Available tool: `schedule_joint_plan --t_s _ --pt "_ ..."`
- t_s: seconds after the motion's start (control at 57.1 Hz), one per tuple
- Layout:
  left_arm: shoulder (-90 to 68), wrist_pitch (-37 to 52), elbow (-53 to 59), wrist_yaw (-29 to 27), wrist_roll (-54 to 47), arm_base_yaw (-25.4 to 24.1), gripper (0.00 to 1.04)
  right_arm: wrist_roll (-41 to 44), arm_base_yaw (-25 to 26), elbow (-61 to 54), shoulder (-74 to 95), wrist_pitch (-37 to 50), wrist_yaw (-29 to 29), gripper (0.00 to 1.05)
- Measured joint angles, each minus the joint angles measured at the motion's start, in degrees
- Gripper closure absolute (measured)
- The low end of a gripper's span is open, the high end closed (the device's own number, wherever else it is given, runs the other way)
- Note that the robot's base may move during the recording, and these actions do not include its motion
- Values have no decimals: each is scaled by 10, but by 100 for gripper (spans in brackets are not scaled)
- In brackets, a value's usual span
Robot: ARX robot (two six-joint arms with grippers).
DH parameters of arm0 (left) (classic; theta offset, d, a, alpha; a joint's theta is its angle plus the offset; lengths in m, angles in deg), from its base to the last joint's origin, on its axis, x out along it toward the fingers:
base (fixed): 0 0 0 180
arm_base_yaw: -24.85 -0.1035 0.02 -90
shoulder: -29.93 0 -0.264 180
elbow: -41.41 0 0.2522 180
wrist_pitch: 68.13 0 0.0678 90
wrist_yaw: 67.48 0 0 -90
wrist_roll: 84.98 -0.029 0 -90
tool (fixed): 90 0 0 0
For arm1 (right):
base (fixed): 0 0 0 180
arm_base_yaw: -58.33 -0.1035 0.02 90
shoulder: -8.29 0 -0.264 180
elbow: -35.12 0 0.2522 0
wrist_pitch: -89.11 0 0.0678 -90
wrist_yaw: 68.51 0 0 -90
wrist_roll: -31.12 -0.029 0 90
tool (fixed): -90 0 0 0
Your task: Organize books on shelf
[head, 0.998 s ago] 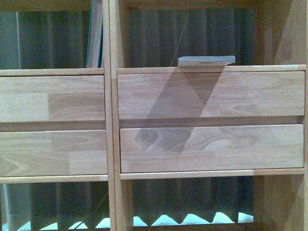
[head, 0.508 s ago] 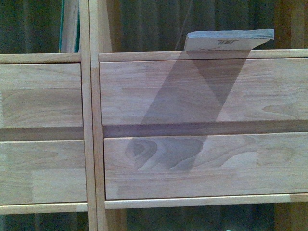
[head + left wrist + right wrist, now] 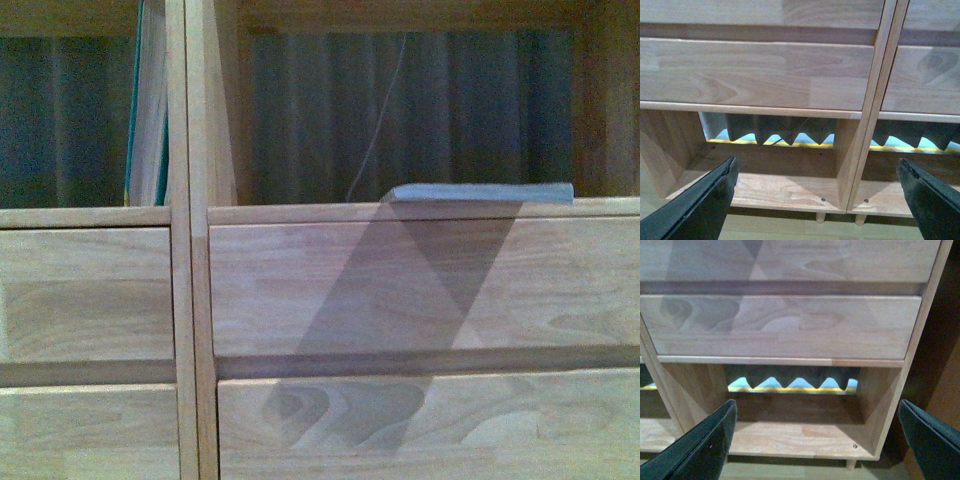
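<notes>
In the front view the light-wood shelf [image 3: 190,300] fills the picture. A thin white paperback [image 3: 480,192] lies flat in the right cubby, above the upper right drawer front, its edge over the ledge. A teal hardcover [image 3: 150,110] with pale pages stands upright in the left cubby against the divider. Neither arm shows in the front view. My left gripper [image 3: 817,197] is open and empty, facing the bottom cubbies and the lower divider [image 3: 860,150]. My right gripper [image 3: 817,437] is open and empty, facing the bottom right cubby [image 3: 795,435].
Four plain drawer fronts [image 3: 420,280] sit below the cubbies. A dark pleated curtain [image 3: 450,110] hangs behind the shelf, and a thin cord [image 3: 375,140] hangs in the right cubby. Short peg legs [image 3: 821,217] stand on a pale floor. A darker wood panel [image 3: 940,390] stands beside the shelf.
The front view has shifted upward: the drawers and the white book sit lower in the picture now, and more of both upper cubbies shows. The books have not moved on the shelf.
</notes>
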Motion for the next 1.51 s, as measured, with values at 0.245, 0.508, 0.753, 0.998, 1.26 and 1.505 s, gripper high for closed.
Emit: schedule_joint_plan --t_s 0.245,0.508,0.753,0.998,1.26,1.505 --pt "0 0 0 0 0 0 7 0 0 0 0 0 0 7" --pt "0 0 0 0 0 0 7 -125 70 58 136 5 237 7" --pt "0 0 0 0 0 0 7 -296 -53 232 410 205 165 7" --pt "0 0 0 0 0 0 7 -443 -100 343 666 297 123 7" --pt "0 0 0 0 0 0 7 -535 -107 432 826 333 87 7" --pt "0 0 0 0 0 0 7 -600 -95 535 903 317 59 7"
